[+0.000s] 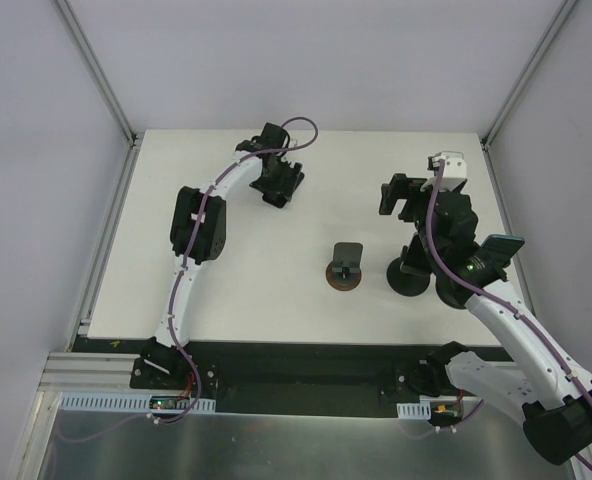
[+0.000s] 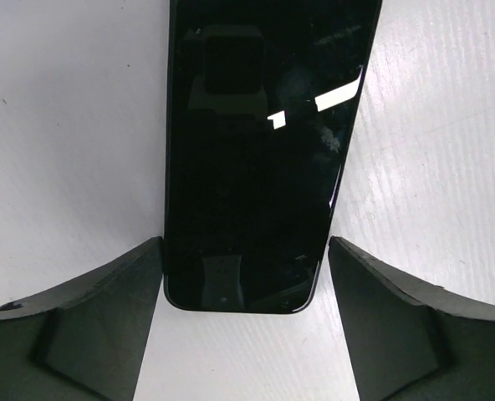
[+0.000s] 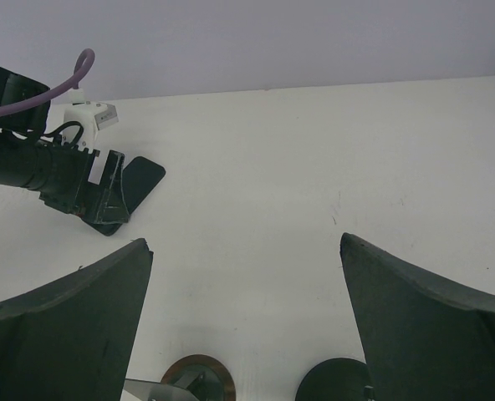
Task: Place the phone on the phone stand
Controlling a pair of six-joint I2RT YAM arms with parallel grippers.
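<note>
The black phone (image 2: pixel 247 167) lies screen up at the far middle of the white table (image 1: pixel 226 290). My left gripper (image 2: pixel 245 251) is closed to the phone's width, with a fingertip against each long edge at its near end. In the top view the left gripper (image 1: pixel 276 188) covers the phone. The phone's far end (image 3: pixel 143 177) sticks out past it in the right wrist view. The phone stand (image 1: pixel 346 266), a dark cradle on a round brown base, stands mid-table and is empty; its base (image 3: pixel 196 378) also shows in the right wrist view. My right gripper (image 3: pixel 246 251) is open and empty, above the table right of the stand (image 1: pixel 398 198).
A black round disc (image 1: pixel 408 278) sits on the table just right of the phone stand and under my right arm; it also shows in the right wrist view (image 3: pixel 335 383). Grey walls and metal frame posts close in the table at the back and on both sides.
</note>
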